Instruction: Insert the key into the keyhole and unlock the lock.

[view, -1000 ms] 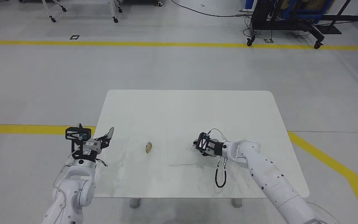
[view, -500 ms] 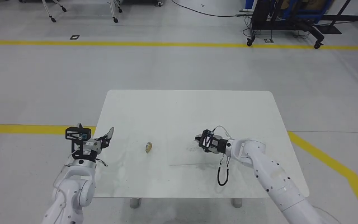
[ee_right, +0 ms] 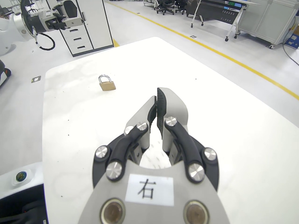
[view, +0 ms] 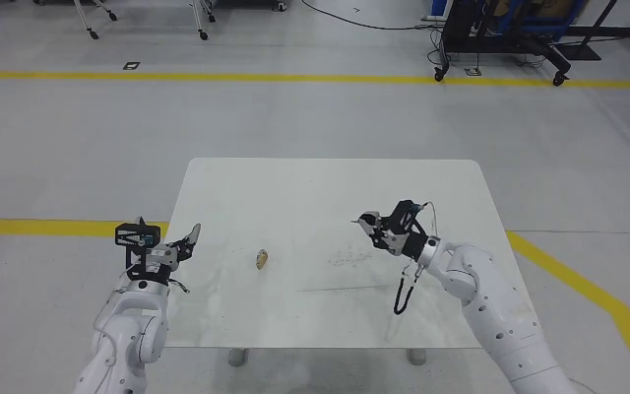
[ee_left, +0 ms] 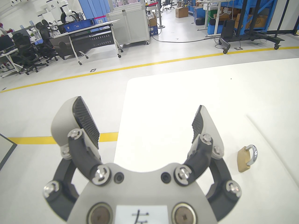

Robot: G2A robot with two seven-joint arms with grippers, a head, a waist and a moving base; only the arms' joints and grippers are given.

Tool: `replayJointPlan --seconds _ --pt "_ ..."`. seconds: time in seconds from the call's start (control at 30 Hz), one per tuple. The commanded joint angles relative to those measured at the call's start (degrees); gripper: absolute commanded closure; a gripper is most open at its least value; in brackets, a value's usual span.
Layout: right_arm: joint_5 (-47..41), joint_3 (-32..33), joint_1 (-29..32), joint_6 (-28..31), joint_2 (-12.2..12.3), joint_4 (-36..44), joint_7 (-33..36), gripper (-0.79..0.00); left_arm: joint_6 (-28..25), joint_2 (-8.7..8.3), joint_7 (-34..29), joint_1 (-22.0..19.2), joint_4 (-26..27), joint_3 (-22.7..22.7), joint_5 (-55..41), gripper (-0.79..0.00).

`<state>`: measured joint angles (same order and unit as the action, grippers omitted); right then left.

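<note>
Two grippers flank the loose padlock (view: 260, 259) on the table (view: 295, 187), left gripper (ee_left: 140, 115) spread open, right gripper (ee_right: 156, 99) pinched tight farther off, on a key or not I cannot tell; unheld, the padlock may skid when pushed.

The lock (ee_left: 244, 162) is brass-gold with a silver shackle (ee_left: 254, 152), the table (ee_left: 163, 99) white, the floor stripes (ee_left: 140, 65) yellow.
</note>
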<state>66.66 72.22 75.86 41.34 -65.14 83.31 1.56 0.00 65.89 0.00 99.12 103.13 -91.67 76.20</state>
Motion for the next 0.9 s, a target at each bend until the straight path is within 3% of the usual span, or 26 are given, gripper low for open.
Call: replayJointPlan --seconds 0.0,0.3,0.47,0.67,0.8,0.87 --pt "0.15 0.0 0.0 0.0 0.0 0.01 -0.01 0.0 0.0 0.0 0.0 0.0 0.0 0.0 0.0 -0.785" --pt "-1.81 -0.46 0.74 -1.16 -0.2 -1.26 -0.48 0.0 -0.29 0.1 0.1 -0.11 0.08 0.14 -1.67 -0.785" --pt "-17.98 -3.87 -1.71 5.34 -1.53 -9.45 -3.47 0.0 -8.57 1.18 -3.11 -3.63 -1.11 0.81 -30.35 -0.785" --pt "-35.95 -7.41 -5.53 12.95 -3.13 -17.76 -4.26 0.0 -20.69 1.35 -15.86 -8.93 -2.37 3.62 -52.7 -0.785" --pt "-40.73 -7.78 -7.18 15.89 -3.39 -20.17 -3.07 0.0 -21.0 1.2 -27.95 -13.55 -5.52 5.04 -67.01 -0.785" --pt "-40.67 -7.65 -7.34 15.75 -3.36 -20.28 -2.86 0.0 -20.66 1.18 -28.8 -13.95 -5.77 5.1 -67.66 -0.785"
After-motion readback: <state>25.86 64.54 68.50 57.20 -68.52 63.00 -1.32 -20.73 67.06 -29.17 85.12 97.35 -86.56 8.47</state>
